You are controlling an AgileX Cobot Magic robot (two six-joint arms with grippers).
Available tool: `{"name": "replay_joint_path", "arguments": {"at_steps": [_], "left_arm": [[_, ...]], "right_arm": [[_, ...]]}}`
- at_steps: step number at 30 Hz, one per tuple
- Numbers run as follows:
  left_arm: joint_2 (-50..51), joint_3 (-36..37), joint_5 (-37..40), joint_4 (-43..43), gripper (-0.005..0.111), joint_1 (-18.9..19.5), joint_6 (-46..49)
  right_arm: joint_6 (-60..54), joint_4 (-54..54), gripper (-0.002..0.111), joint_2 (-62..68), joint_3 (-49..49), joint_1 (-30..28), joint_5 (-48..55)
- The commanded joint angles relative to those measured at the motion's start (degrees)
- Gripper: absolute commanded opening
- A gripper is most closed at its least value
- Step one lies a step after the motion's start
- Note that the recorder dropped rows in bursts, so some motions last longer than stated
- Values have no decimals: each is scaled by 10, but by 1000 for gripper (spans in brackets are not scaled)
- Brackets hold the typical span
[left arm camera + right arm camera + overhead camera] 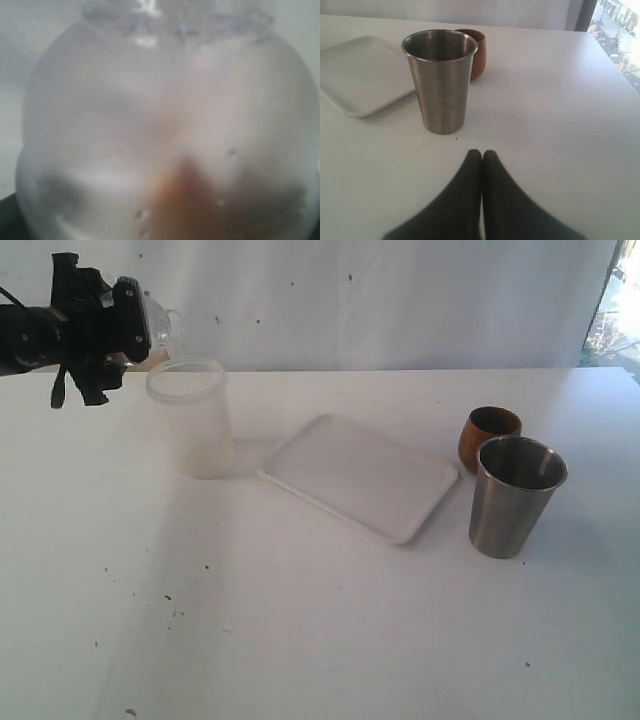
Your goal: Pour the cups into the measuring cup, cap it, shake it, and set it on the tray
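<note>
I am holding the cap [166,326] in my left gripper [150,328], jaws spread wide around its clear dome, which is filling the whole left wrist view [165,125]. I am keeping it in the air near the open rim of the measuring cup [192,420], off to one side and not seated on it. That cup is standing upright on the table [300,630], looking cloudy, with the tray [360,480] lying flat and bare just beside its base. The tray is sitting between the measuring cup and the two cups. My right gripper [481,159] is hovering well above the table with its fingers pressed together on nothing. The steel tumbler [440,80] is standing upright straight ahead of it, partly hiding the wooden cup [476,50] behind; I cannot tell whether those two are touching.
</note>
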Motion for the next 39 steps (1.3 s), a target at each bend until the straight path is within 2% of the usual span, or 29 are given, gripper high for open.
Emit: {"name": "replay_joint_path", "arguments": {"at_steps": [1, 15, 26, 32, 39], "left_arm": [[-9, -10, -42, -2, 0, 0, 56], [-9, -10, -57, -2, 0, 0, 144], [-9, -10, -90, -2, 0, 0, 173], [-9, -10, -107, -16, 0, 0, 184], [-9, -10, -125, -44, 0, 0, 240]], "right_arm": [[3, -3, 0, -3, 3, 1, -6], [3, -3, 0, -3, 3, 1, -7], [3, -4, 0, -3, 3, 1, -6], [3, -3, 0, -3, 3, 1, -7], [3, -3, 0, -3, 3, 1, -7]]}}
